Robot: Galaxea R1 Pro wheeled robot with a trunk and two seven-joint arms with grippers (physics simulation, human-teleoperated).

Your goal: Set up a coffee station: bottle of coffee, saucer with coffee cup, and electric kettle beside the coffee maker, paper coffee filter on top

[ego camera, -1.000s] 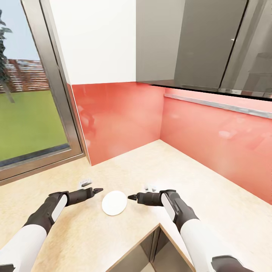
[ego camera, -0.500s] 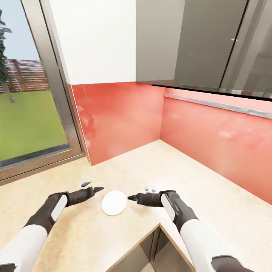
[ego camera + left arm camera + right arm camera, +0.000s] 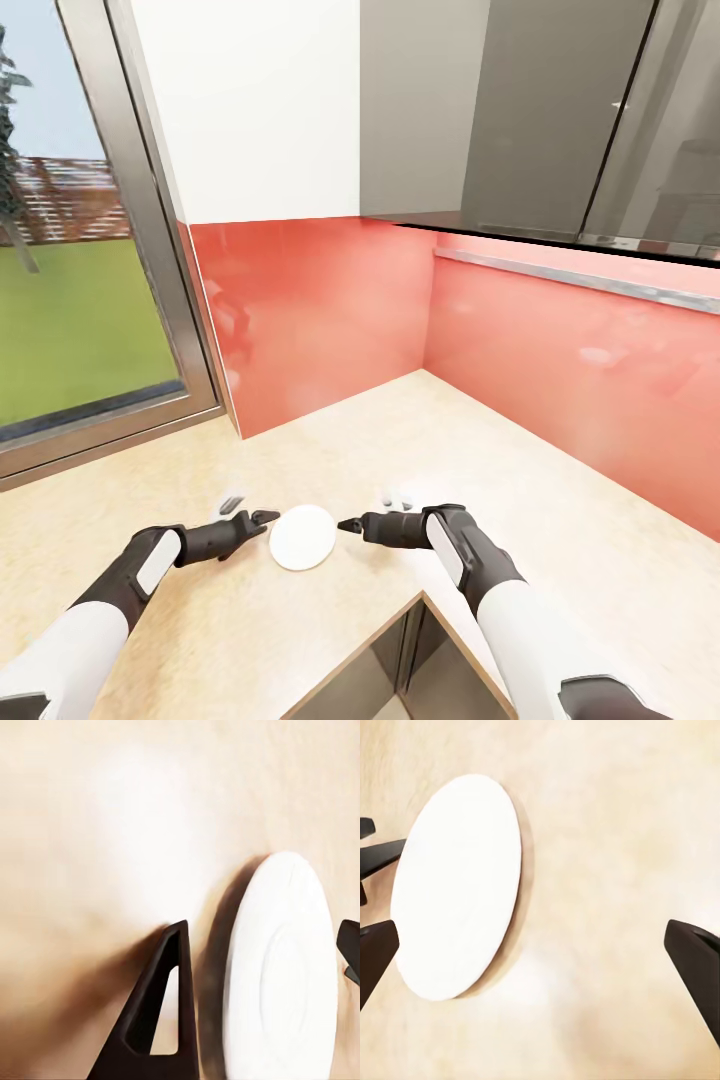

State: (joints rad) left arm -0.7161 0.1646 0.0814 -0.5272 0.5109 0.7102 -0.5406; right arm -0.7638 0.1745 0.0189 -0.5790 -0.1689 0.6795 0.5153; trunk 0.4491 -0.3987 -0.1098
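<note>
The saucer point(image 3: 302, 537) is a flat, round, plain white disc.

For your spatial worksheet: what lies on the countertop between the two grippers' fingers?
In the head view, the saucer lies flat between the left gripper and the right gripper.

Count at this moment, per kind:

- Small round flat white saucer point(image 3: 302, 537): 1, lying on the worktop.
- Long light beige kitchen countertop point(image 3: 520, 470): 1, running round the corner.
- Glossy red backsplash panels point(image 3: 320, 320): 2, meeting at the corner.
- Black two-finger grippers: 2, the left gripper point(image 3: 262, 518) and the right gripper point(image 3: 347, 523).
- Metal-framed window point(image 3: 90, 290): 1.
- Grey upper cabinet door fronts point(image 3: 540, 110): at least 2; edge count uncertain.
</note>
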